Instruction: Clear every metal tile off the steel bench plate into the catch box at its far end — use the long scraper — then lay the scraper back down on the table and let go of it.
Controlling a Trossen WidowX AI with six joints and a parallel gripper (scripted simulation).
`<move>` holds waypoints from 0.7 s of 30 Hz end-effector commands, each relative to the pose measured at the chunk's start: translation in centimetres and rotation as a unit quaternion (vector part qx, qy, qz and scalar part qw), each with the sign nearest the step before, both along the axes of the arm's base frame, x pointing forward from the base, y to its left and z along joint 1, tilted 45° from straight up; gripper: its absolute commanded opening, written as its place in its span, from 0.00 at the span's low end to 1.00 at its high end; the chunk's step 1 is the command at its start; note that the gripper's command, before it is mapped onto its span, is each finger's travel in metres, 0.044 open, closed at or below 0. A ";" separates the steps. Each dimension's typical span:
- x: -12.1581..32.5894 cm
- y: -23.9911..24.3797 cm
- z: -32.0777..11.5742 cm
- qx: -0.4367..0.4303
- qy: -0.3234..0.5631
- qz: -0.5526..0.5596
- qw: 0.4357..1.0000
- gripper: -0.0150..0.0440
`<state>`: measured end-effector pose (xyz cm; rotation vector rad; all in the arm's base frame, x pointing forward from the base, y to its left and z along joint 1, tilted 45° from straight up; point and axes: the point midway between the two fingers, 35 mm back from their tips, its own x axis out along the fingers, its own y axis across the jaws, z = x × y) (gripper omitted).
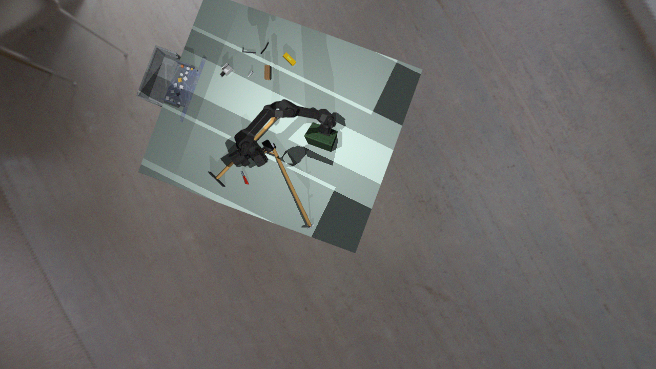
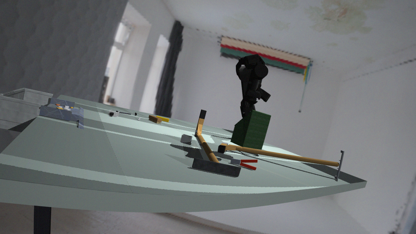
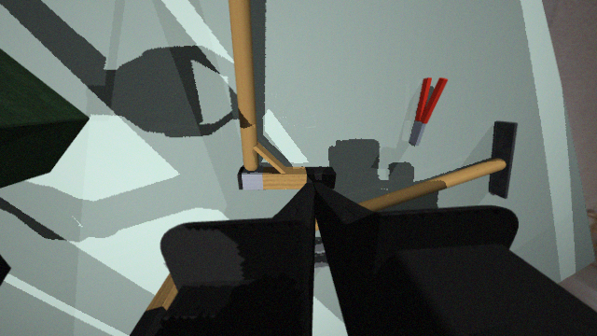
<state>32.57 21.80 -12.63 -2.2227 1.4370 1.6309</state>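
My gripper (image 3: 312, 189) is shut and empty, hanging above the tools' grip ends. A tool with a wide dark block head (image 1: 223, 171) (image 2: 208, 148) (image 3: 471, 173) lies on the table, partly under the arm. A second wooden-handled tool (image 1: 291, 188) (image 2: 279, 154) (image 3: 243, 84) has a thin upright metal head near the table corner; its black grip tip appears just beyond my fingertips in the wrist view. I cannot tell which is the scraper. Several small tiles (image 1: 179, 80) (image 2: 63, 107) lie on the bluish plate (image 1: 188, 94) (image 2: 49, 113), beside the grey catch box (image 1: 156, 78) (image 2: 17, 109).
A green block (image 1: 321, 137) (image 2: 258, 128) (image 3: 28, 112) stands near the arm's base. Red-handled pliers (image 1: 244, 178) (image 2: 248, 164) (image 3: 431, 100) lie between the tools. A brown block (image 1: 267, 72) (image 2: 155, 119) and a yellow block (image 1: 288, 58) (image 2: 162, 118) lie on the far side.
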 end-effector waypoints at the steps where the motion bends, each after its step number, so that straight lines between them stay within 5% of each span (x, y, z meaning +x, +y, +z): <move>1: 0.7 -0.2 0.1 0.004 -0.041 -0.041 0.998 0.25; 21: 3.3 -1.1 0.5 0.028 -0.232 -0.246 0.941 0.25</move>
